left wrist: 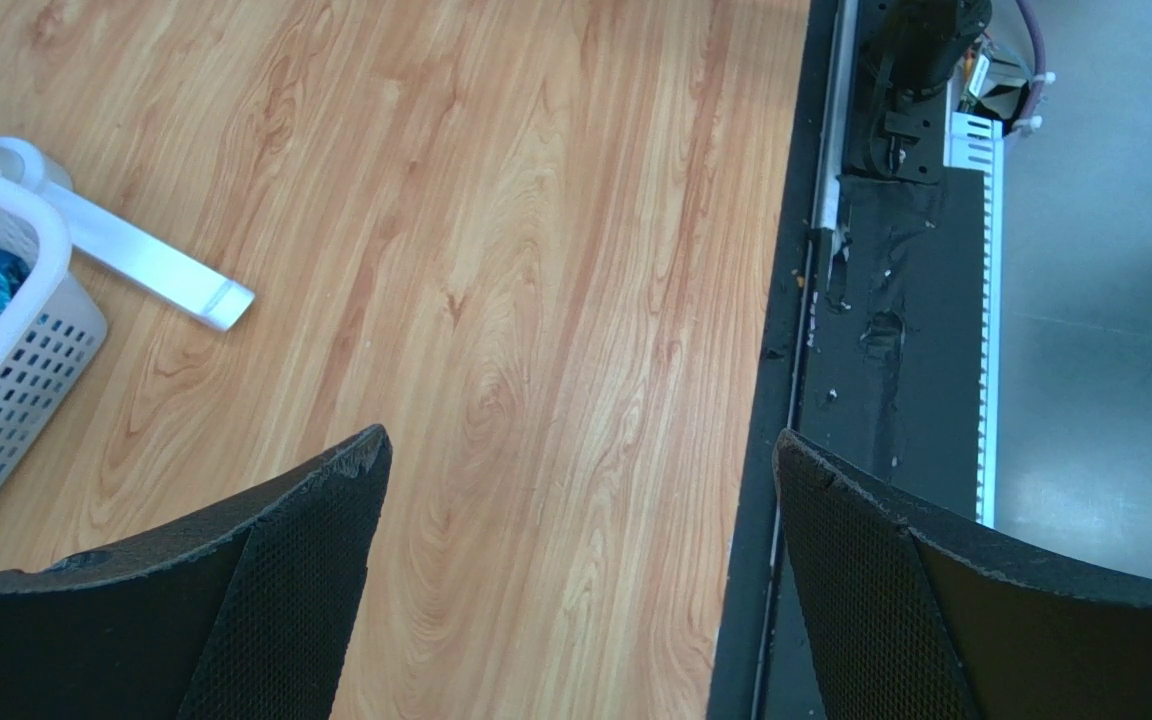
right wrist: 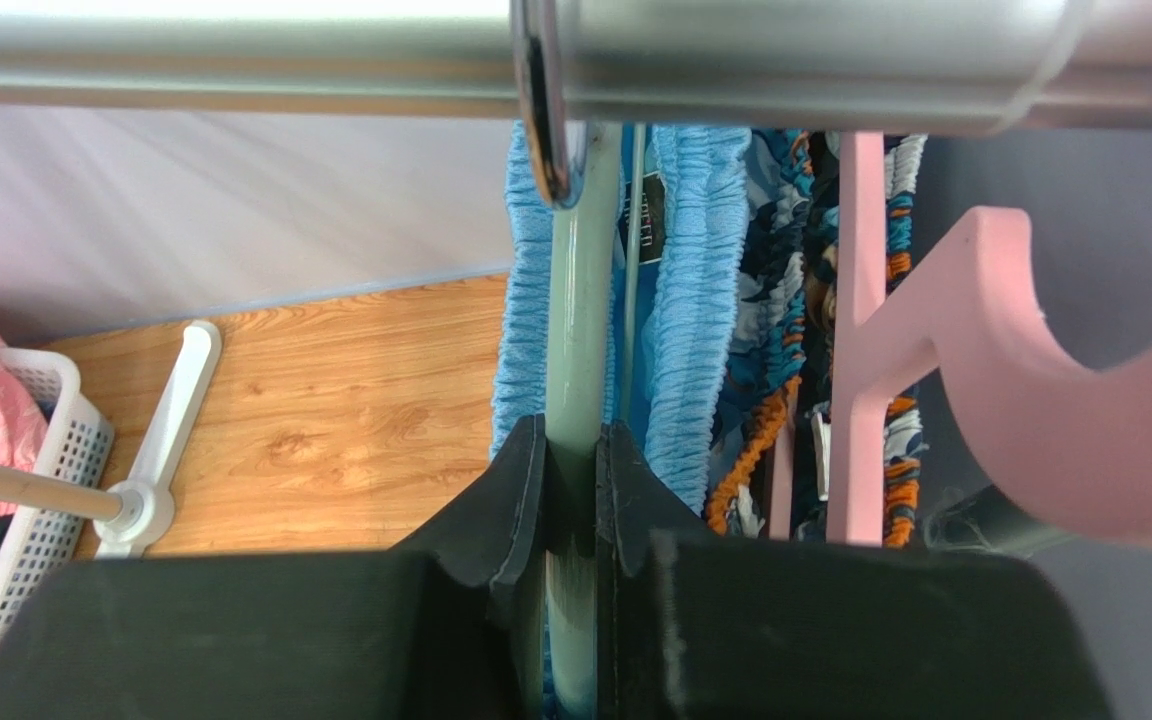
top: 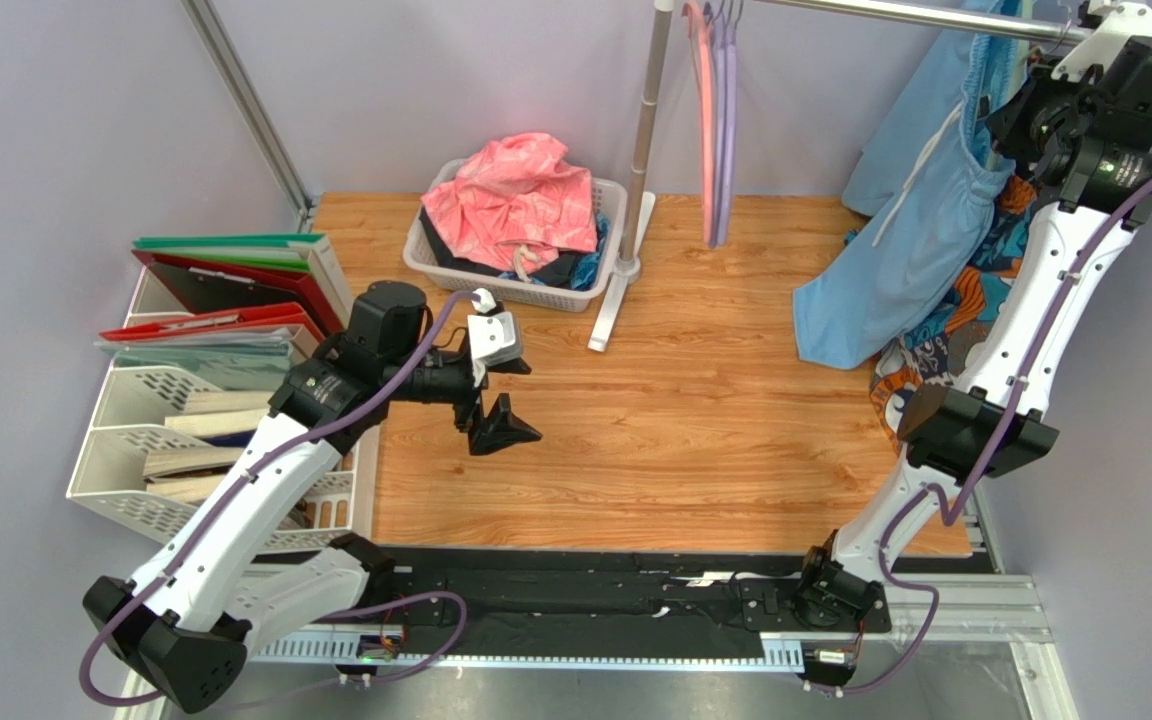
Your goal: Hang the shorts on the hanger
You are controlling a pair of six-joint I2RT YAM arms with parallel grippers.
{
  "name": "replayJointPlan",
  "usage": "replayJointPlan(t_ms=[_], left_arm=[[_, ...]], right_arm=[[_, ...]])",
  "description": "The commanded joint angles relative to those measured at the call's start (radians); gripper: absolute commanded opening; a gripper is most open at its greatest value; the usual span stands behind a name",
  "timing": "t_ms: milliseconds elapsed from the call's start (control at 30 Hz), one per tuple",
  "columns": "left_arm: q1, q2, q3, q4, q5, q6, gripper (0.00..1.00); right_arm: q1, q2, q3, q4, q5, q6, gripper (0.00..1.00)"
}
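Observation:
The light blue shorts point(top: 913, 255) hang at the right end of the metal rail point(top: 913, 15), their gathered waistband point(right wrist: 687, 300) draped on both sides of the mint-green hanger point(right wrist: 579, 300). My right gripper point(right wrist: 575, 435) is shut on the hanger's stem just below the rail point(right wrist: 778, 60), and the hook curves up against the rail. My left gripper point(top: 504, 393) hovers over the wooden table, left of centre, far from the shorts. Its fingers point(left wrist: 297, 540) stand wide open with only bare wood between them.
A teal-orange patterned garment point(right wrist: 778, 300) hangs on a pink hanger point(right wrist: 868, 330) right beside the shorts. Pink and lilac hangers point(top: 713, 120) hang further left. A white basket point(top: 605, 203) with pink cloth, the rack's pole point(top: 642, 150) and file trays point(top: 177, 435) stand at the back and left.

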Motion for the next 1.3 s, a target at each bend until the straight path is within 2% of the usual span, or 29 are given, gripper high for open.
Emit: replayJointPlan(t_ms=[0, 433, 633, 700, 833, 1000, 1067, 1167, 1267], left_arm=[[0.003, -0.025, -0.009, 0.001, 0.019, -0.004, 0.99], [0.003, -0.024, -0.021, -0.003, 0.004, 0.002, 0.99], [0.003, -0.027, -0.038, -0.011, -0.001, 0.009, 0.99], [0.003, -0.028, -0.044, -0.014, 0.002, 0.009, 0.99], [0.001, -0.034, -0.042, -0.014, -0.001, 0.001, 0.99], [0.001, -0.039, -0.039, -0.013, 0.002, -0.010, 0.99], [0.003, -0.041, -0.036, -0.014, -0.001, -0.019, 0.99], [0.003, -0.047, -0.030, -0.013, -0.016, -0.037, 0.99], [0.003, -0.044, -0.015, -0.011, -0.056, -0.083, 0.99]], right_arm=[[0.018, -0.003, 0.058, 0.188, 0.035, 0.009, 0.00], [0.019, -0.035, -0.014, 0.176, 0.154, 0.029, 0.00], [0.010, -0.069, -0.053, 0.167, 0.138, 0.014, 0.22], [0.011, -0.099, -0.065, 0.167, 0.128, 0.012, 0.27], [0.011, -0.161, -0.093, 0.167, 0.125, 0.008, 0.50], [0.010, -0.257, -0.143, 0.179, 0.161, -0.020, 0.66], [0.010, -0.279, -0.149, 0.179, 0.183, -0.032, 0.76], [0.010, -0.326, -0.154, 0.180, 0.201, -0.037, 0.84], [0.010, -0.378, -0.154, 0.180, 0.152, -0.041, 0.87]])
